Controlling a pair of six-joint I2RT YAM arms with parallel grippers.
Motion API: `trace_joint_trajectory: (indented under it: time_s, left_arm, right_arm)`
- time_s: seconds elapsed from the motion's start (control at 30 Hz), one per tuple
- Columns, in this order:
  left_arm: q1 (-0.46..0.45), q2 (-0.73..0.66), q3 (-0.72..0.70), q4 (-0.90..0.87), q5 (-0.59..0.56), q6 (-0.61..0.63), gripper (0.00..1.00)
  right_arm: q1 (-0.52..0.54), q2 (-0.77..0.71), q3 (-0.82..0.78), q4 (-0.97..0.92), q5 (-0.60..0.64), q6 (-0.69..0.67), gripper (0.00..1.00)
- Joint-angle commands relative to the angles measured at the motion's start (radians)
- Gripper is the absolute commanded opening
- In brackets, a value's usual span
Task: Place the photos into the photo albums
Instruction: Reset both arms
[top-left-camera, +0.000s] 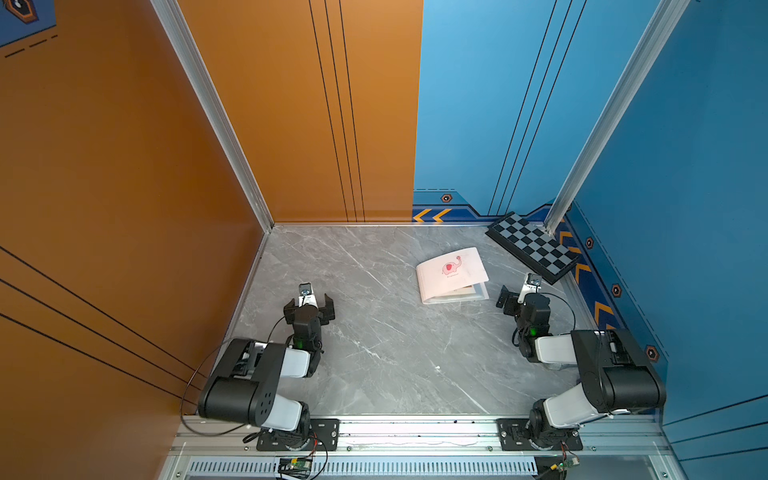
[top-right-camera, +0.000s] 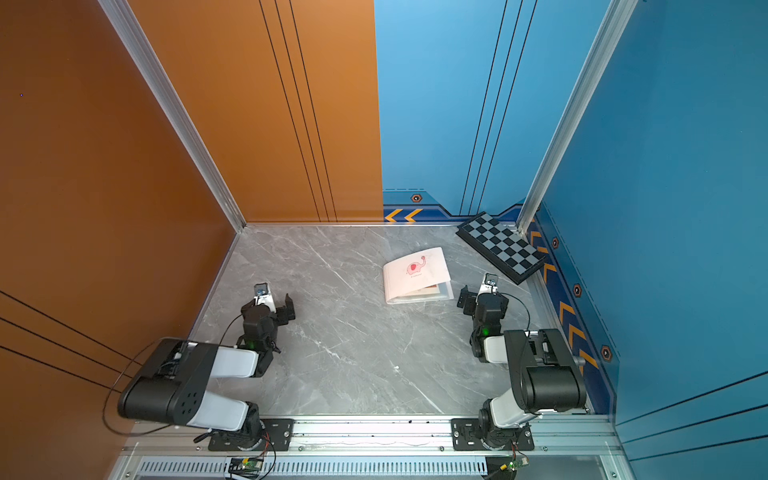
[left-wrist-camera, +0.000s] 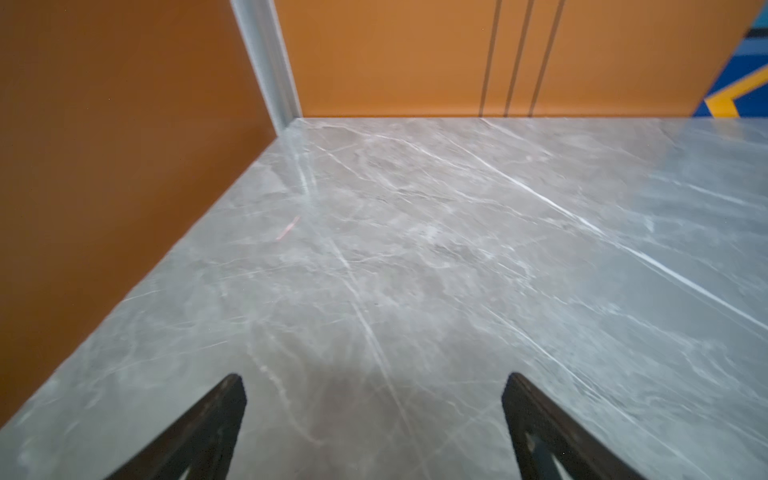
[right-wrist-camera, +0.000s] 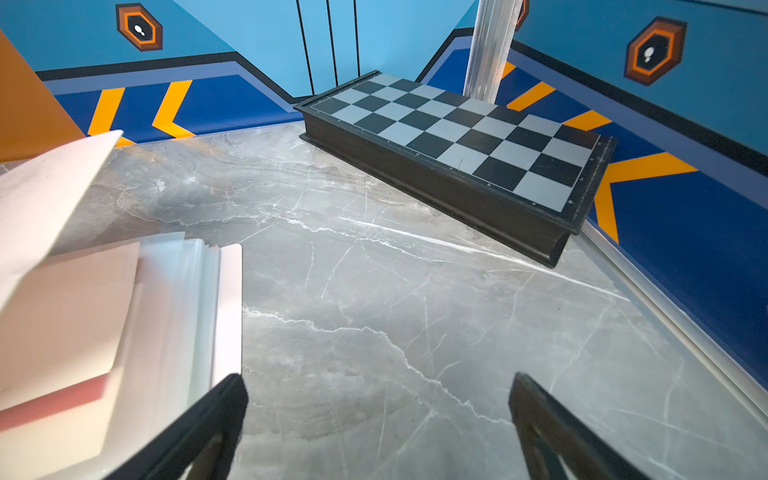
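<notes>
**Marble counter (top-left-camera: 374, 340): photo album (top-left-camera: 451, 270) lies just left of the right end effector (top-left-camera: 516, 294)**

Orange and blue walls enclose the grey counter. The elephant-cover photo album lies right of centre toward the far side, its long axis running left to right with a slight skew. The right end effector sits low just beside the album's near right corner, pointing far, released and empty. The left end effector (top-left-camera: 309, 306), equally released, is well apart on the left. The photos (right-wrist-camera: 66, 316) show as white and red cards tucked under the slightly raised cover. None lies loose, so probably little remains beyond flattening the cover, and the right arm is nearer for that.
</notes>
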Motion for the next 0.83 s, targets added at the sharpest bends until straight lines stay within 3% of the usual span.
trace_joint_trajectory:
  time_s: [0.0, 0.1, 0.3, 0.53, 0.63, 0.8]
  left_arm:
    - [-0.018, 0.068, 0.003, 0.191, 0.027, 0.103, 0.99]
    - [0.001, 0.055, -0.001, 0.173, -0.002, 0.06, 0.99]
    - [-0.033, 0.071, 0.024, 0.16, -0.064, 0.091, 0.99]
    - [-0.032, 0.072, 0.026, 0.16, -0.066, 0.091, 0.99]
    - [-0.033, 0.072, 0.025, 0.16, -0.066, 0.091, 0.99]
    - [-0.033, 0.071, 0.025, 0.16, -0.067, 0.089, 0.99]
  right_arm:
    - [0.015, 0.008, 0.018, 0.021, 0.05, -0.027, 1.0]
    - [0.027, 0.01, 0.023, 0.013, 0.062, -0.038, 1.0]
    - [0.028, 0.01, 0.024, 0.013, 0.064, -0.04, 1.0]
    - [0.031, 0.01, 0.022, 0.015, 0.061, -0.046, 1.0]
    - [0.032, 0.01, 0.023, 0.013, -0.021, -0.074, 1.0]
    - [0.026, 0.009, 0.025, 0.008, -0.031, -0.073, 1.0]
